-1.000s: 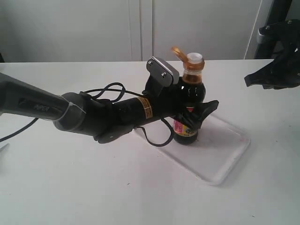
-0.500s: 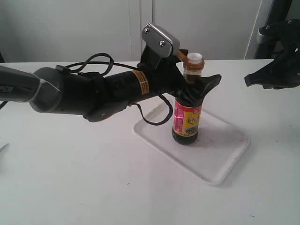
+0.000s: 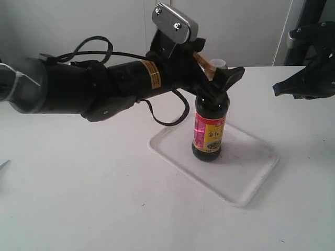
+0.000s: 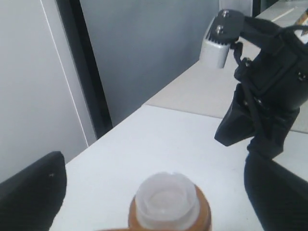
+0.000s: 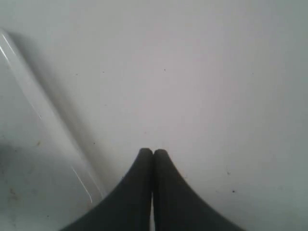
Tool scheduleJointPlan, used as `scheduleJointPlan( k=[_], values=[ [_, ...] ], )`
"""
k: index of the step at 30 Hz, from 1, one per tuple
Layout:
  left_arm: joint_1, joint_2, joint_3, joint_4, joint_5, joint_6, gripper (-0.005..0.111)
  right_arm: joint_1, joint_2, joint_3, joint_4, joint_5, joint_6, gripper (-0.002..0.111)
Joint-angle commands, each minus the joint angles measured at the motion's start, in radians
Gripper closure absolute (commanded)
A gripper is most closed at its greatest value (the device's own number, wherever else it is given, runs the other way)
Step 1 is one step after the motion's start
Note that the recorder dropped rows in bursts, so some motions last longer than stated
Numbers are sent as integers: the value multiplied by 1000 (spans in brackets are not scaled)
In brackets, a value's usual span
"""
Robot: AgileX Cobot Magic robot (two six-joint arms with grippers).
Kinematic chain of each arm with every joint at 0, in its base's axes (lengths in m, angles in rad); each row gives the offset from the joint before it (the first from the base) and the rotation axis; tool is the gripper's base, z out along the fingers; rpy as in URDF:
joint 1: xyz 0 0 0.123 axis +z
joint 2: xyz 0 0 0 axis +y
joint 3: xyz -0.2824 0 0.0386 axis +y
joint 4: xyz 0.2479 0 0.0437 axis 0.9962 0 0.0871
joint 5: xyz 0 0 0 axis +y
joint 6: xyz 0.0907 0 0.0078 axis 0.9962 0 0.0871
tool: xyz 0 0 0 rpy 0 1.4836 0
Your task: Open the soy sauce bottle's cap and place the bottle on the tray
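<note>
The soy sauce bottle [image 3: 209, 132] stands upright on the white tray [image 3: 251, 172], its red and yellow label facing out. Its copper cap [image 3: 205, 63] is flipped back, partly hidden by my left arm, and the white spout [image 3: 219, 63] is bare. My left gripper [image 3: 217, 78] hangs open at the level of the bottle's top. In the left wrist view the spout [image 4: 166, 195] and copper collar [image 4: 202, 211] sit between the wide-apart fingers [image 4: 33, 187], touching neither. My right gripper [image 5: 153, 153] is shut on nothing, held above the table beside the tray's rim [image 5: 43, 120].
The right arm [image 3: 306, 78] hovers at the far right of the white table [image 3: 78, 198]. The left arm's thick body and cable [image 3: 104, 89] stretch across the left half of the table, above its surface. A wall of pale panels stands behind.
My left gripper has risen from the bottle's body to its top, and the arm has lifted with it. The bottle stays standing on the tray. The right arm has not moved.
</note>
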Motion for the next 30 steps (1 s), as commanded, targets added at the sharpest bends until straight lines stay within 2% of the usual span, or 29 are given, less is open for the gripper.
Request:
scheduleJointPlan(
  k=[1, 15, 19, 20, 22, 27, 29, 30],
  values=[
    [-1, -44, -3, 10, -9, -19, 2, -3, 3, -9, 6, -7, 2, 108],
    [-1, -128, -3, 10, 24, -44, 2, -3, 3, -9, 13, -10, 2, 108],
    [-1, -177, -3, 10, 129, -48, 7, -3, 3, -9, 13, -10, 2, 108],
    [-1, -189, -3, 10, 160, -48, 12, -3, 3, -9, 13, -10, 2, 108],
    [-1, -223, -3, 10, 218, -55, 29, -3, 3, -9, 13, -10, 2, 108],
    [-1, -297, -3, 53, 311, -55, 84, -3, 3, -9, 13, -14, 2, 108],
    [-1, -318, -3, 63, 389, -44, 107, -3, 3, -9, 13, -12, 2, 108],
    [-1, -326, -3, 65, 424, -32, 106, -3, 3, -9, 13, -12, 2, 108]
  ],
)
